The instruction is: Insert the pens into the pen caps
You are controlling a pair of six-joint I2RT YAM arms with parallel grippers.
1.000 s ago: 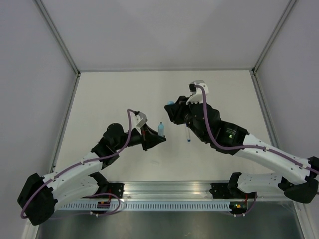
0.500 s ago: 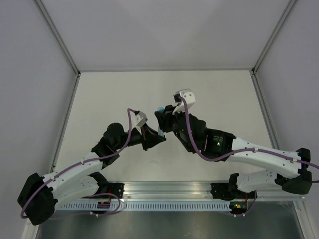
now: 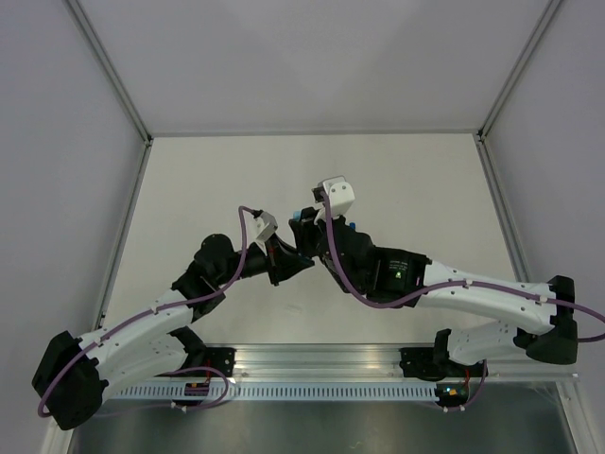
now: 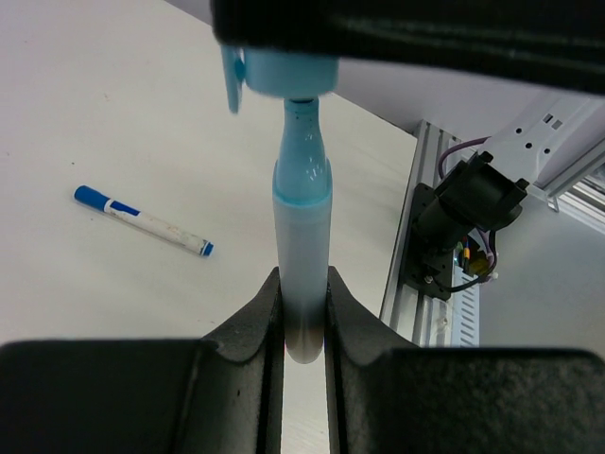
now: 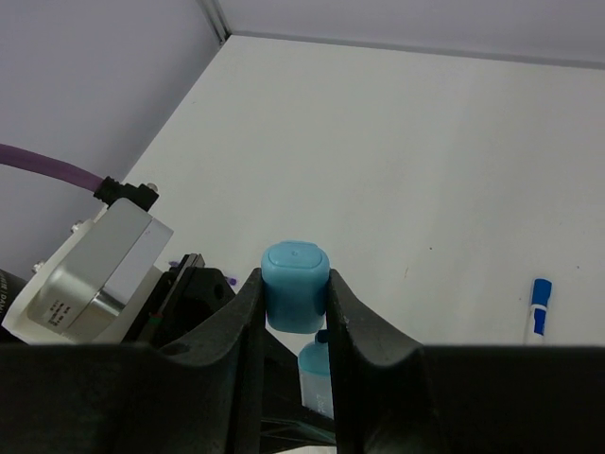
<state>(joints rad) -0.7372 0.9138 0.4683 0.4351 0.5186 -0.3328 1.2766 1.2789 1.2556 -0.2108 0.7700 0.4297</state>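
Observation:
My left gripper [image 4: 303, 288] is shut on a pale-barrelled pen [image 4: 302, 213] with a light blue front end, held upright in the left wrist view. My right gripper [image 5: 294, 281] is shut on a light blue pen cap [image 5: 295, 270]. The pen cap [image 4: 284, 71] sits right at the pen's tip, and the pen [image 5: 317, 374] shows just below it between the right fingers. In the top view both grippers meet at the table's middle, left gripper [image 3: 297, 261] and right gripper [image 3: 304, 225]. A second pen [image 4: 142, 221], white with blue ends, lies flat on the table.
The white-and-blue pen [image 5: 539, 312] lies to the right of my right gripper; the top view hides it under the right arm. An aluminium rail [image 3: 321, 364] with the arm bases runs along the near edge. Grey walls [image 3: 57, 142] enclose the table.
The right arm has swung left and nearer with the cap, bringing it up to the pen's tip. The left arm has stayed in place with the pen.

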